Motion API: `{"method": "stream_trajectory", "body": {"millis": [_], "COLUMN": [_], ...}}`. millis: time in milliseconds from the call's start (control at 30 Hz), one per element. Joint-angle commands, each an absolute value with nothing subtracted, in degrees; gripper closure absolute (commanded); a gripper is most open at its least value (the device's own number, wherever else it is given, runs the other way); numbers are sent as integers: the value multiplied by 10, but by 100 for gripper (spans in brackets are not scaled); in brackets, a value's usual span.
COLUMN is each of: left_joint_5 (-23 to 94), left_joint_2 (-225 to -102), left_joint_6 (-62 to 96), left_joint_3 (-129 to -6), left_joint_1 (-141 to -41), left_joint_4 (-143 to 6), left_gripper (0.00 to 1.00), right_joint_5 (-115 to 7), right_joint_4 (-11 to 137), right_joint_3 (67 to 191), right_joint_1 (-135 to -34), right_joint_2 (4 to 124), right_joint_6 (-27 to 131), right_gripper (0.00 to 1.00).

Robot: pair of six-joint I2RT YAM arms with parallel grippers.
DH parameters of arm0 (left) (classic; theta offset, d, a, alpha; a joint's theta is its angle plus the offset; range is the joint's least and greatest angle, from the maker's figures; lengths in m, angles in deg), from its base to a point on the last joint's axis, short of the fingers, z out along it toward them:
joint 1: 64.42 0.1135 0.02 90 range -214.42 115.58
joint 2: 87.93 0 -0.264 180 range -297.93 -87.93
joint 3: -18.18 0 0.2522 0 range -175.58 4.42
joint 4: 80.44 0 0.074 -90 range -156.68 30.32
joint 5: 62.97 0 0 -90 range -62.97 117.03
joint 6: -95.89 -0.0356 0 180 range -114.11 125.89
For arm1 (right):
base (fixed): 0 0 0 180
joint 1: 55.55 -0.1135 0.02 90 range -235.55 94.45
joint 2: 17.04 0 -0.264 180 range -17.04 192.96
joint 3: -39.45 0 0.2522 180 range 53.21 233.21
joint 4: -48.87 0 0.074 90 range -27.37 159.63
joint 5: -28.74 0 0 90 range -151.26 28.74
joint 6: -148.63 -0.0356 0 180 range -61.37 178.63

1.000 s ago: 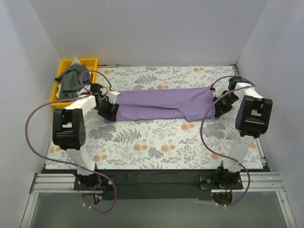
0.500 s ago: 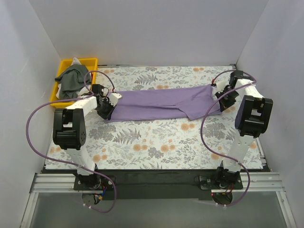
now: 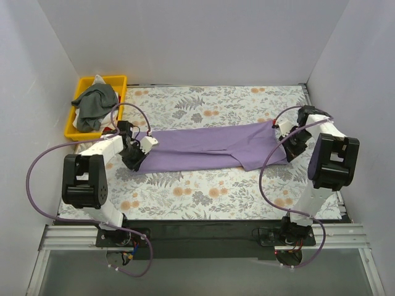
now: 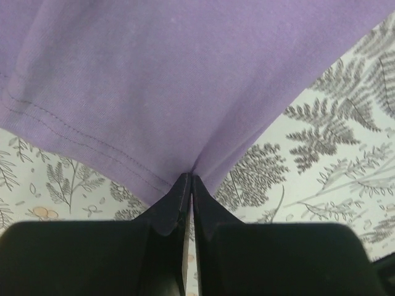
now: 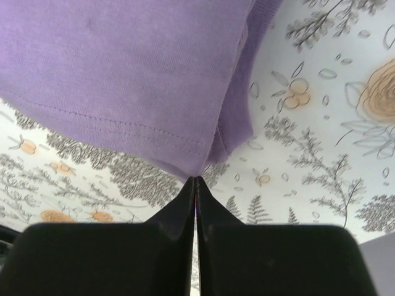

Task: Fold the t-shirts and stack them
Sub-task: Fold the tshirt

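Lilac t-shirt (image 3: 210,147) stretching between pincers: left gripper (image 3: 138,153) pinching one end, right gripper (image 3: 286,137) pinching opposite hem, likely tensioning cloth for straight fold. Grey-green t-shirt (image 3: 95,102) lying in tray (image 3: 121,80), beyond left gripper.

Wrist views crop the lilac t-shirt (image 4: 185,74) at their edges, while the grey-green t-shirt (image 3: 95,103) hides much of the tray (image 3: 114,78).

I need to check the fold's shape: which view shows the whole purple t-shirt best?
The top external view: the purple t-shirt appears whole, stretched between the left gripper and the right gripper. Each wrist view shows only a pinched, hemmed corner.
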State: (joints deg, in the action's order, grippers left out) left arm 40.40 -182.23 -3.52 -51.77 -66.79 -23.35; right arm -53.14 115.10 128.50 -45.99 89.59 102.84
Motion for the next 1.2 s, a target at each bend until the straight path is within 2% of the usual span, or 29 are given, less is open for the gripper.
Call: {"method": "stream_trajectory", "body": {"millis": [0, 33, 100, 133, 200, 233, 300, 467, 600, 833, 967, 1167], "left_joint_5": [385, 412, 470, 539, 609, 630, 646, 622, 579, 526, 518, 509], "left_joint_2": [-1771, -1764, -1736, -1727, -1708, -1707, -1711, -1719, -1794, -1920, -1960, -2002], "left_joint_6": [-69, -68, -65, -67, -60, -51, -19, 76, 109, 141, 162, 176], "left_joint_3": [-514, -521, -561, -578, -617, -628, -645, -606, -611, -651, -672, -701], "left_joint_1": [-664, -664, -664, -664, -680, -695, -763, -915, -1041, -1134, -1149, -1162], "left_joint_4": [-180, -177, -169, -168, -174, -181, -204, -406, -486, -576, -606, -623], "left_gripper": [100, 98, 75, 68, 54, 52, 50, 48, 48, 48, 49, 49], "right_joint_5": [-533, -522, -485, -471, -444, -436, -417, -410, -407, -420, -422, -419], "right_joint_4": [1188, 1200, 1231, 1237, 1251, 1256, 1269, 1267, 1267, 1265, 1265, 1268], "right_joint_3": [1265, 1266, 1283, 1290, 1314, 1323, 1340, 1349, 1385, 1402, 1412, 1422], "right_joint_1": [-455, -455, -454, -453, -451, -450, -448, -444, -432, -430, -429, -429], "right_joint_2": [847, 841, 835, 827, 821, 821, 824, 864, 916, 967, 979, 987], "right_joint_6": [1049, 1050, 1051, 1047, 1033, 1029, 1017, 975, 939, 932, 931, 930], "right_gripper": [99, 98, 77, 70, 65, 63, 62, 63, 63, 64, 67, 86]}}
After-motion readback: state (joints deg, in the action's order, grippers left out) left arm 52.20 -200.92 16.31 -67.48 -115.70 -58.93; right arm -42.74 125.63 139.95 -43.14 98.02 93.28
